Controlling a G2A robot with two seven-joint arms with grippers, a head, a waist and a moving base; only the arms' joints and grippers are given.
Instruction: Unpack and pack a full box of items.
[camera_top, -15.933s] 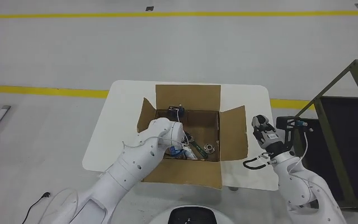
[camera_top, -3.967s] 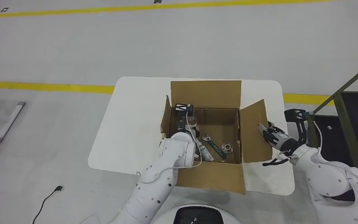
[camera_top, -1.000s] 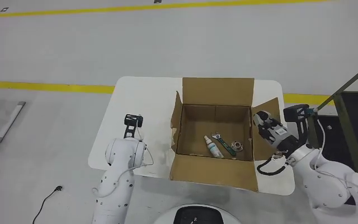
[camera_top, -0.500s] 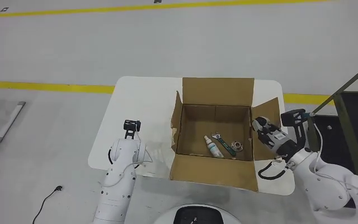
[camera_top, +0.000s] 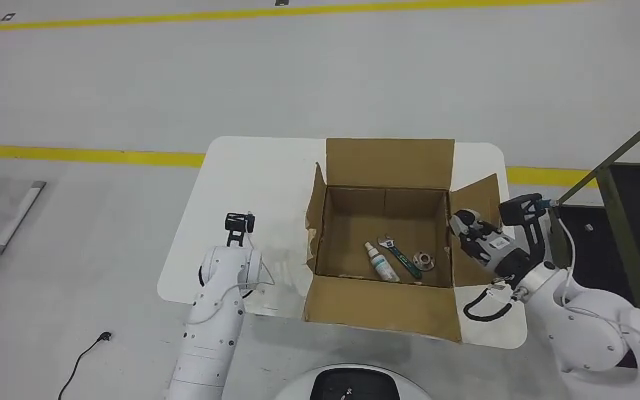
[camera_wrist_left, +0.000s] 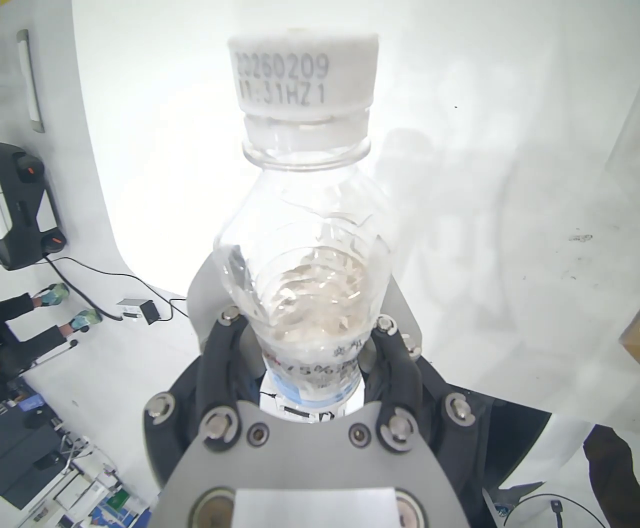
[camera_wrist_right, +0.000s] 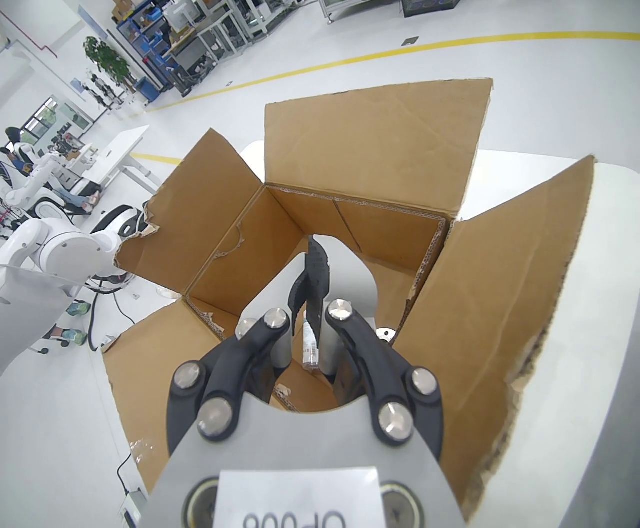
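Cardboard: one box (camera_top: 390, 162), three items (camera_top: 402, 258) inside

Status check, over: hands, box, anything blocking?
Left hand shut on clear plastic water bottle, over white table. Right hand shut, empty, at open brown cardboard box. Small white bottle, green wrench, metal ring inside. Nothing blocking.

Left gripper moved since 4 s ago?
Yes. The left gripper was inside the box then; now it is outside, over the table beyond the box's left side, holding a bottle.
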